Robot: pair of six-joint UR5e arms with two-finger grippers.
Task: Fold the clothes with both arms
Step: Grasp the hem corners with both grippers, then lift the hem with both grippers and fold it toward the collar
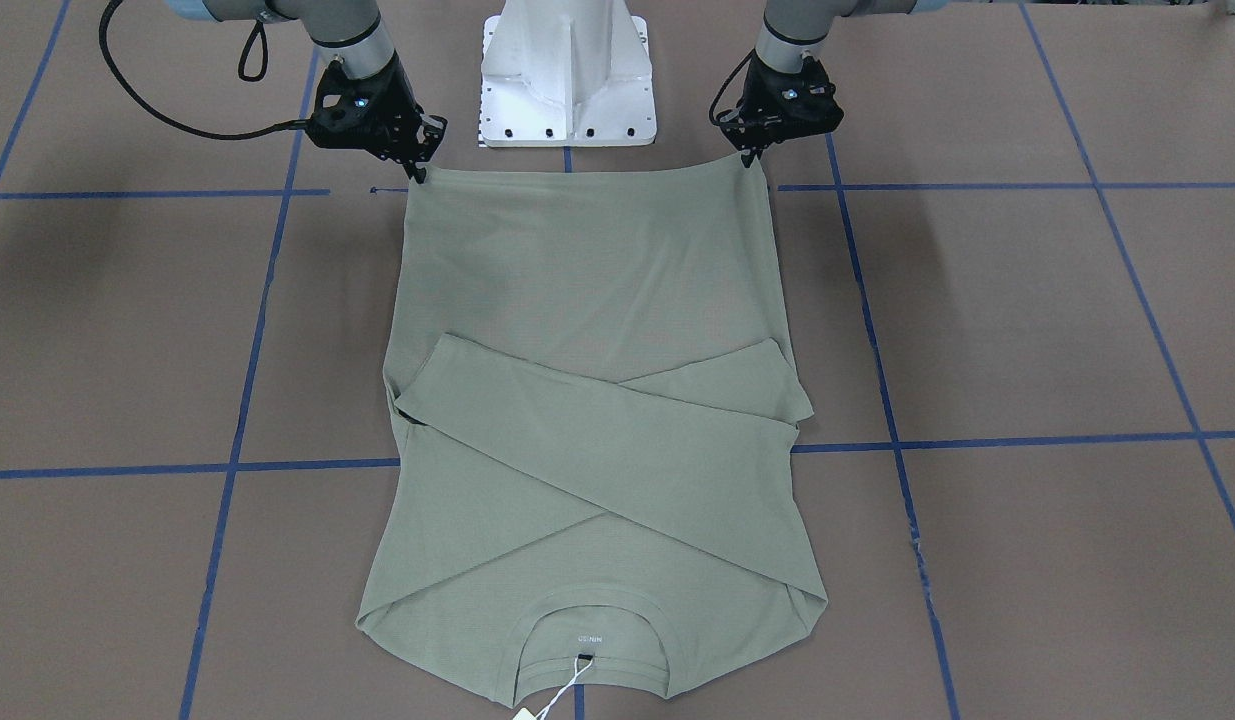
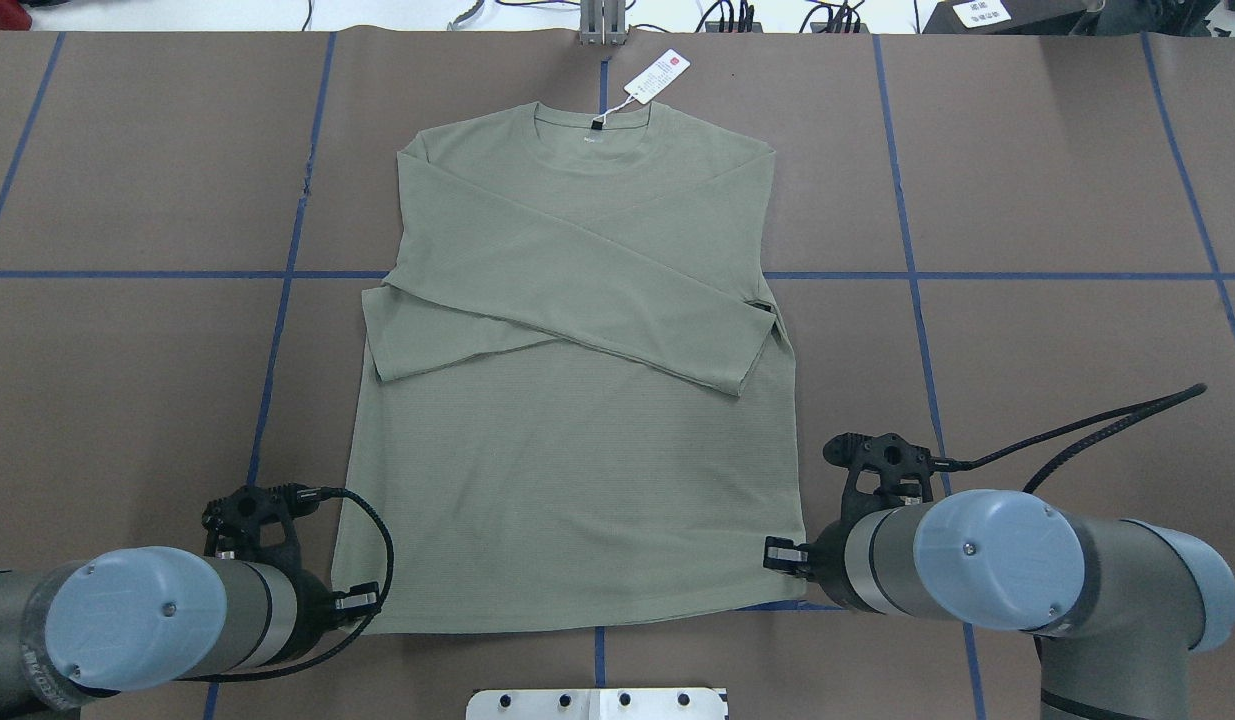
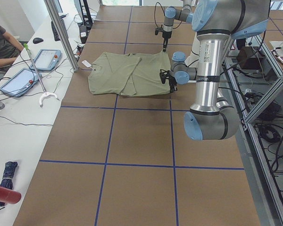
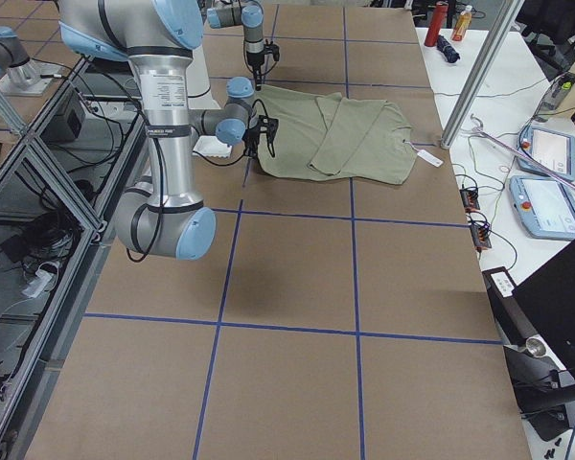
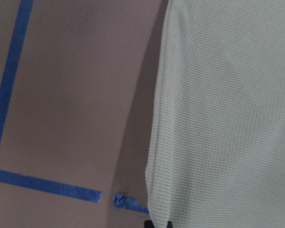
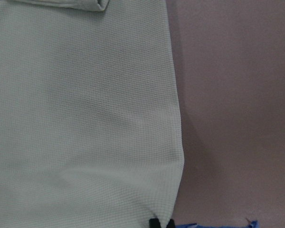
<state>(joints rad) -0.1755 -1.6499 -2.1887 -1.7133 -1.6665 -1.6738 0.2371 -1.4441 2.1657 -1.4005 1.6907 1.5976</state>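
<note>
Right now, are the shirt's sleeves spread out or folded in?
Folded in: both sleeves cross over the chest of the shirt, which lies flat on the table.

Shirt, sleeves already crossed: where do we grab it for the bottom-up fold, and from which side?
The shirt's two hem corners, one per gripper, approached from the robot's side. The hem is the straight free edge nearest the robot; the crossed sleeves lie up by the neck. Left gripper and right gripper pinch them now.
</note>
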